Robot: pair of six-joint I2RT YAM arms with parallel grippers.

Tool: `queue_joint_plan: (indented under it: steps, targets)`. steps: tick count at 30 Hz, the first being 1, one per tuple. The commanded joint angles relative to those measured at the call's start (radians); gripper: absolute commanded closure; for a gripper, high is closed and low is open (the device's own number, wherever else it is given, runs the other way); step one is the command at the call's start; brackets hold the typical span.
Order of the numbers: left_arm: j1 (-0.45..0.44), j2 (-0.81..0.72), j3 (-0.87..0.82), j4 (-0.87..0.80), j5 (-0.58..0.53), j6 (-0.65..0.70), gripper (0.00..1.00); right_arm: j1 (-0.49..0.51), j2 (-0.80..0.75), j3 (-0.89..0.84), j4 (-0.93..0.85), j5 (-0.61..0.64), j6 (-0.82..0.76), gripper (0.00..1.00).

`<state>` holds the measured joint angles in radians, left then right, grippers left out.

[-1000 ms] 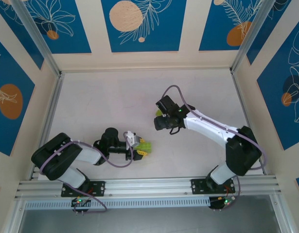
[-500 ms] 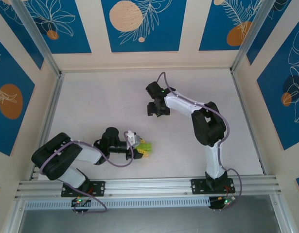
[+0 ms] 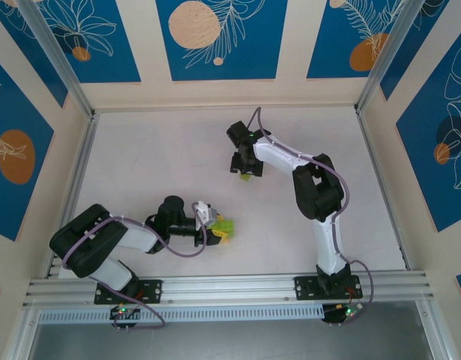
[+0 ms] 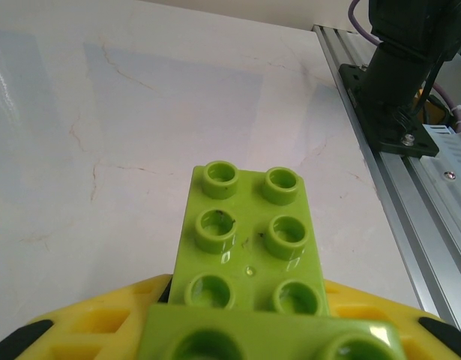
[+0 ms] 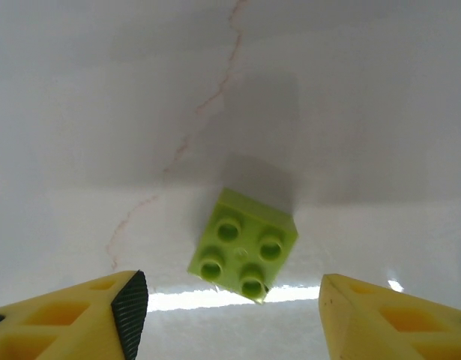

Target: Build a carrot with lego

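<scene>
- Left pincer: low over the bench, near its front edge and left of centre, pointing to the robot's right.
- Its state: closed on a small stack of lime-green lego. Its yellow fingers sit against either side of the stack's near end.
- The held stack: a six-stud brick, studs up, juts forward past the fingertips. An upper brick, also lime-green, sits on its near end. Only two studs of the upper brick show at the lower edge of the left wrist view, so its full shape cannot be told.
- Whether the six-stud brick touches the bench or hangs just clear of it cannot be told.
- Right pincer: reached out to the middle of the bench, well apart from the left pincer, with the arm stretched forward and to the left.
- Its state: open, holding nothing. The two yellow fingers stand wide apart at the lower corners of the right wrist view.
- Square brick: lime-green, four studs, lying flat on the bench with studs up and turned at an angle to the fingers. It sits between the two fingertips and slightly ahead of them, touching neither.
- Rail: an aluminium rail runs along the bench's front edge, to the right of the held stack in the left wrist view.
</scene>
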<state>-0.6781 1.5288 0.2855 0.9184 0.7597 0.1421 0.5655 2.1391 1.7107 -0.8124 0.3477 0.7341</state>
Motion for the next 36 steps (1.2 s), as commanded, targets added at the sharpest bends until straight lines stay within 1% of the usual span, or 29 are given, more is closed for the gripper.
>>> queue_joint_plan:
  steps: [1, 7, 14, 27, 32, 36]
  targets:
    - [0.008, 0.013, 0.017, -0.004, 0.037, 0.030, 0.56, -0.006, 0.050, 0.039, -0.003, -0.039, 0.050, 0.38]
    - [0.008, 0.016, 0.018, -0.003, 0.038, 0.030, 0.56, -0.013, 0.080, 0.071, -0.010, -0.035, 0.058, 0.41]
    - [0.007, 0.019, 0.020, -0.004, 0.035, 0.029, 0.56, -0.015, 0.085, 0.070, -0.009, -0.030, 0.059, 0.45]
    - [0.007, 0.030, 0.024, -0.007, 0.033, 0.030, 0.56, -0.018, 0.075, 0.059, -0.005, -0.019, 0.045, 0.59]
    - [0.008, 0.031, 0.026, -0.009, 0.033, 0.031, 0.57, -0.016, 0.047, 0.035, -0.003, -0.012, 0.027, 0.64]
    - [0.008, 0.031, 0.024, -0.008, 0.033, 0.032, 0.57, -0.011, -0.025, -0.021, -0.007, 0.004, 0.007, 0.68]
